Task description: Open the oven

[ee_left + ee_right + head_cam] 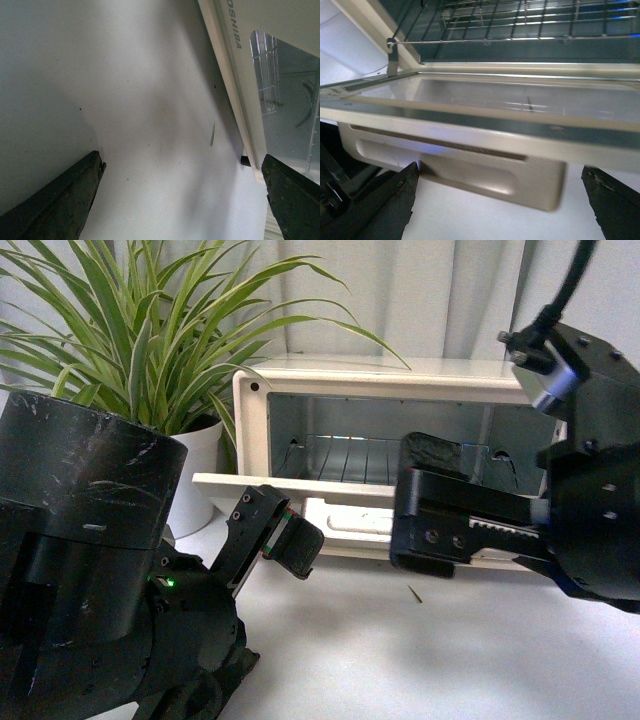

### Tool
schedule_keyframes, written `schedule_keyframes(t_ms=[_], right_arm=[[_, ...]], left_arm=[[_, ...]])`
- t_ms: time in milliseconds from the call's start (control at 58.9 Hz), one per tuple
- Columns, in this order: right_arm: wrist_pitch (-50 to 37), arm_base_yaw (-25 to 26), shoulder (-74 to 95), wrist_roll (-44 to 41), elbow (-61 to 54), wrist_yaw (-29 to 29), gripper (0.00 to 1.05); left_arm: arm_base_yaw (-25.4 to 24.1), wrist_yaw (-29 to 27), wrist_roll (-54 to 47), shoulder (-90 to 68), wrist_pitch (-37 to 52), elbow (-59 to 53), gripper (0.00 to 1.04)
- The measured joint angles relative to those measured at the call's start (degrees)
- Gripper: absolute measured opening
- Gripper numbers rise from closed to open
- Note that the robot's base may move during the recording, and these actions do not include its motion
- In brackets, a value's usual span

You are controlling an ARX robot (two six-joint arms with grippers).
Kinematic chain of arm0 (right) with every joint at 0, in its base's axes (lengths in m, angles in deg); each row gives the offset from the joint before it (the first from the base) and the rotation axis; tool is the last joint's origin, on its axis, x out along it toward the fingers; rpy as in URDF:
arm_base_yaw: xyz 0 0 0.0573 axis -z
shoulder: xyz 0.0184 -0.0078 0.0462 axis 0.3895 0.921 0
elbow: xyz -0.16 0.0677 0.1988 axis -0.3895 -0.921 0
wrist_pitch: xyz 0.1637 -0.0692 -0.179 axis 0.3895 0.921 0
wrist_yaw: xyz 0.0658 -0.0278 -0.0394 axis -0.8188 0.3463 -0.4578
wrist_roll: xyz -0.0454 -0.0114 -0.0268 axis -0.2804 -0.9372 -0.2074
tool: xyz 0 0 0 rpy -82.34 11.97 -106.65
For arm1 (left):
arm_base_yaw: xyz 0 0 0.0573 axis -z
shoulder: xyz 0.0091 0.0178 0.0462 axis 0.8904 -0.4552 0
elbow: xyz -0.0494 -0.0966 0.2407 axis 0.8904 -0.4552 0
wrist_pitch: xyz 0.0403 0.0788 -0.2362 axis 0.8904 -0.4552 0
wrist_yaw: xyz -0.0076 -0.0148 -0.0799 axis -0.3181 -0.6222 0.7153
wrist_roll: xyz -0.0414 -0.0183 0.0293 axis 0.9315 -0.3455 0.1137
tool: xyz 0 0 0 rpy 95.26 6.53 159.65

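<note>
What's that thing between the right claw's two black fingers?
The pale handle of the oven's open door. In the right wrist view it sits ahead of the open right gripper, framed by both fingers, touching neither.

Soft even light, pale glare on the oven point(520, 122) door, blurred foreground
</note>
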Motion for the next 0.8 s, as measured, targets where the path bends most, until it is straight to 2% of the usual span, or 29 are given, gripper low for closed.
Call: schedule_keyframes(t_ms=[153,408,611,798], right_arm=[[-0.2,0.5,-5.5,1.3,-4.5,-0.8,0.95],[-0.9,2.7,-16.5,3.0,-10.1,-1.1,0.95],[-2.1,5.7,-19.0,2.1,-12.2,-0.3,0.95],[-3.1,8.0,-18.9,0.7,-14.1,-1.5,0.95]], left_arm=[[-0.3,-0.3,-0.6,0.4,-0.3,-0.5,0.98],[-0.2,-4.9,-8.4,1.8,-4.7,-0.6,0.98],[0.9,-9.7,-16.4,2.1,-7.9,0.0,0.98],[2.5,-16.4,-28.2,1.6,-11.2,0.6,0.98]])
